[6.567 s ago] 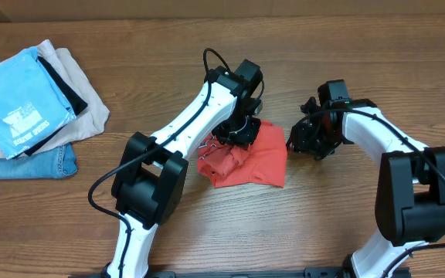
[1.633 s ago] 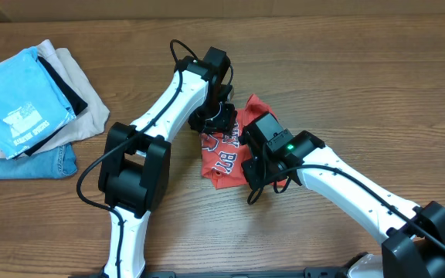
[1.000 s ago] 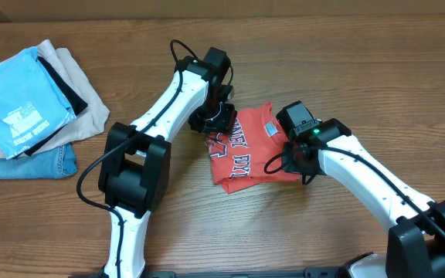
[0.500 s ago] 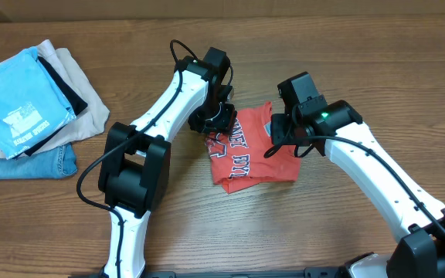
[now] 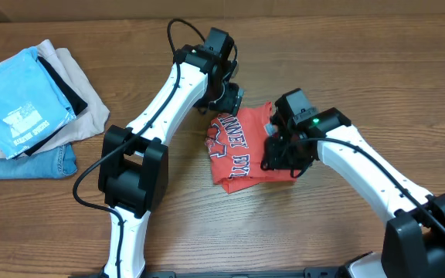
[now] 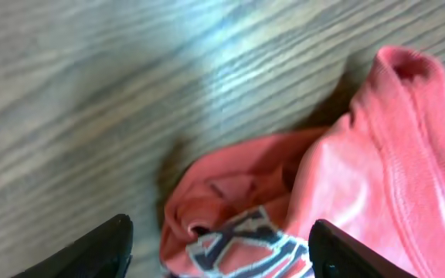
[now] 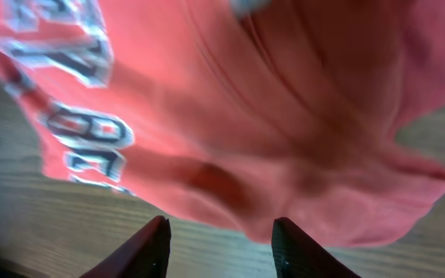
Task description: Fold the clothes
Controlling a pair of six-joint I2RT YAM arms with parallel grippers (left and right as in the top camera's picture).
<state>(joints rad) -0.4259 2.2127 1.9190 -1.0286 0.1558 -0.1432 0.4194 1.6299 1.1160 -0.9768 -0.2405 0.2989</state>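
**Overhead and wrist views of the folding table.** Nearest the robot, the right gripper (image 7: 221, 244) hangs over the 3 o'clock edge of the T-shirt (image 5: 242, 150). Its two fingers (image 7: 141, 249) stand moderately parted, with bare wood showing between the tips (no cloth is caught).

The coral T-shirt lies as a compact folded bundle at the centre of the table (image 5: 346, 69). White-and-dark lettering (image 5: 236, 145) faces up on its 9 o'clock half, and a plain fold of cloth covers its 3 o'clock half. In the right wrist view the bundle's edge bulges just beyond the fingertips.

Farther off, at the bundle's 12 o'clock corner, the left gripper (image 6: 219, 251) is poised just above the cloth. Its claw is spread wide and holds nothing, and a rumpled edge of the shirt lies below it.

Farthest, toward 10 o'clock and well apart from the T-shirt, rests a stack of folded garments (image 5: 79, 108). A light blue shirt (image 5: 22, 100) lies on top, beige and black pieces sit beneath it, and denim (image 5: 49, 164) is at the bottom.
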